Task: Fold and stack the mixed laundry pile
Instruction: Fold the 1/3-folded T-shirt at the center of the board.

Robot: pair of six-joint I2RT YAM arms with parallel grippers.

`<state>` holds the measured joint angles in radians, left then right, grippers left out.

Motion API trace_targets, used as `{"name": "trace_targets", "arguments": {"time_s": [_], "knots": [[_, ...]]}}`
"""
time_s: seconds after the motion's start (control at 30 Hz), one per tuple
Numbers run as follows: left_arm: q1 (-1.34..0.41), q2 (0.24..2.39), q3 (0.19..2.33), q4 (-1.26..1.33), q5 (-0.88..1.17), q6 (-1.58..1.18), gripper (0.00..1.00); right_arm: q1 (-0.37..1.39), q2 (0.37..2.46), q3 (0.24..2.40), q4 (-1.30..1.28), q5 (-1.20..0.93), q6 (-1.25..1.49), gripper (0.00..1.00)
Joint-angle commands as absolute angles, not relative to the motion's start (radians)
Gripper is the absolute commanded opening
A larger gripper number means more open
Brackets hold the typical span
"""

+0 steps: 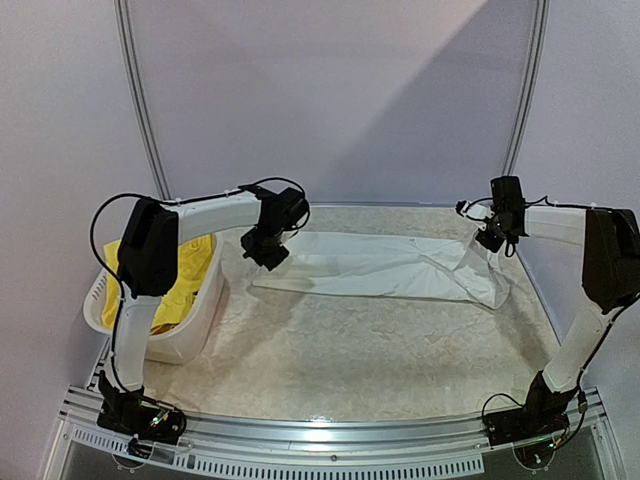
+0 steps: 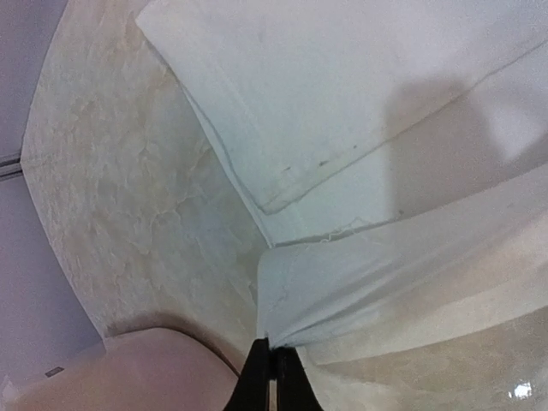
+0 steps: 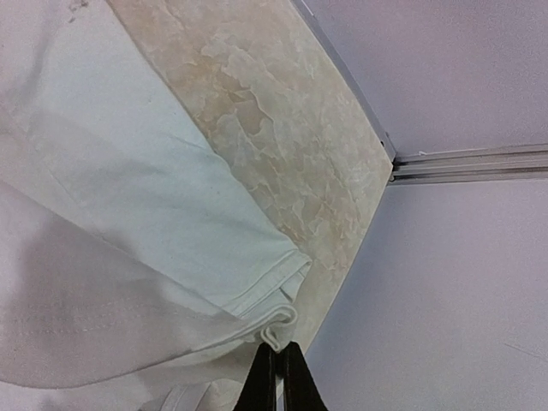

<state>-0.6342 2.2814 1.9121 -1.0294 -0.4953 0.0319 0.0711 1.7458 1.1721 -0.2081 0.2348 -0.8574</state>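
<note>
Nearest the arm bases, the table (image 1: 350,370) is showing only its marbled surface. No folded garment is lying there, so no stack is being built yet. At the near left, the white slotted basket (image 1: 200,325) is holding the yellow shorts (image 1: 190,285), crumpled and unfolded. A darker, orange-brown piece is showing under the yellow cloth.

Farther back, the white T-shirt (image 1: 370,268) is lying stretched left to right across the far half of the table, partly doubled over itself, with its right end lifting off the surface. The left gripper (image 1: 268,256) is pinching the shirt's left edge; in the left wrist view its fingers (image 2: 255,381) are pressing together on a gathered tuck of cloth. The right gripper (image 1: 490,238) is holding the right end raised, its fingers (image 3: 259,381) clamping tight on a rolled hem.

I am judging the work as early: the first shirt is mid-fold, and the shorts and anything else in the basket are waiting to be folded and stacked.
</note>
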Motion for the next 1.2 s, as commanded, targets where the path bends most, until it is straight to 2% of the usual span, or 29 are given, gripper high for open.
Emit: {"name": "trace_targets", "arguments": {"time_s": [0.0,0.27,0.77,0.93,1.0,1.03,1.1,1.17], "knots": [[-0.624,2.186,1.897,-1.128,-0.484,-0.013,0.0,0.063,1.763,1.2,-0.2,0.248,-0.844,0.0],[-0.645,2.167,1.903,-1.182,-0.49,-0.036,0.0,0.062,1.733,1.182,-0.202,0.223,-0.834,0.0],[-0.607,2.441,2.191,-1.278,-0.465,0.014,0.0,0.063,1.867,1.276,-0.224,0.237,-0.86,0.0],[-0.593,2.485,2.214,-1.279,-0.469,0.004,0.0,0.063,1.924,1.327,-0.241,0.238,-0.842,0.0],[-0.587,2.497,2.224,-1.285,-0.472,-0.021,0.04,0.063,1.95,1.346,-0.25,0.238,-0.836,0.0],[-0.586,2.5,2.229,-1.287,-0.48,-0.026,0.09,0.064,1.965,1.358,-0.259,0.239,-0.83,0.01],[-0.585,2.498,2.234,-1.289,-0.51,-0.046,0.21,0.064,1.992,1.393,-0.286,0.253,-0.802,0.1],[-0.586,2.481,2.231,-1.286,-0.531,-0.066,0.28,0.061,2.002,1.417,-0.321,0.276,-0.765,0.2]]}}
